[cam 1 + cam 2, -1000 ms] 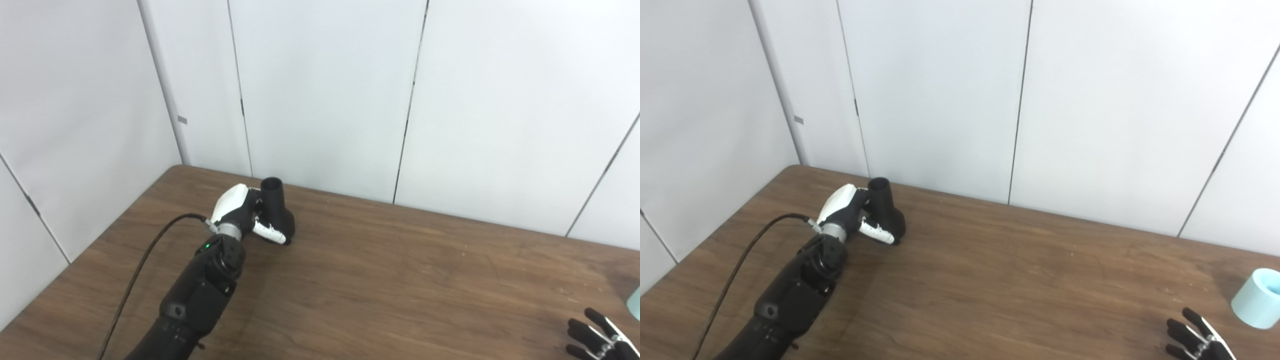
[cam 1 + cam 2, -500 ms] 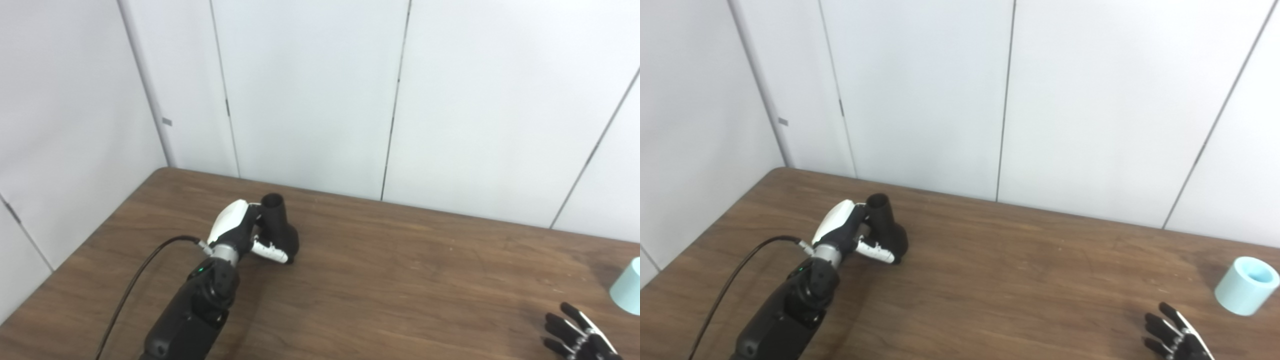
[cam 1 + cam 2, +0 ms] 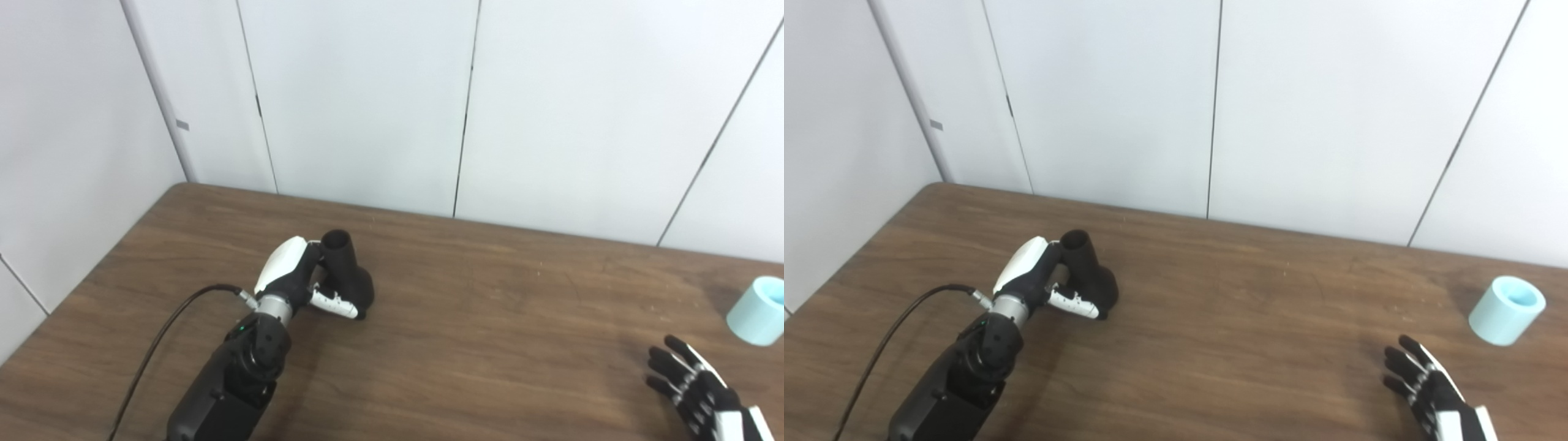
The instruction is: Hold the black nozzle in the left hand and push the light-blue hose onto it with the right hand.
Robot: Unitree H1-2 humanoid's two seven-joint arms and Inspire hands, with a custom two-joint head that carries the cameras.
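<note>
Left hand: the left hand (image 3: 1041,278) is wrapped around the nozzle (image 3: 1087,272), thumb lying across the wide base on the near side, fingers behind the neck.
Nozzle: black, base on the table (image 3: 1225,318), narrow open end up and tilted a little toward the far edge; it sits in the left half, nearer the far edge than the near one.
Right hand: the right hand (image 3: 1427,386) hangs low near the right near corner, fingers spread and pointing toward the far edge, holding nothing.
Hose: a short light-blue tube (image 3: 1507,309), standing upright with its open end up, close to the right edge and beyond the right hand, apart from it.
Cable: a black cable (image 3: 165,343) runs from the left wrist to the near edge.
Change: the camera has swung right and down, so the whole scene sits differently; the nozzle grip looks the same as a second ago, and more of the right hand now shows, with its fingertips about as far from the hose as before.
</note>
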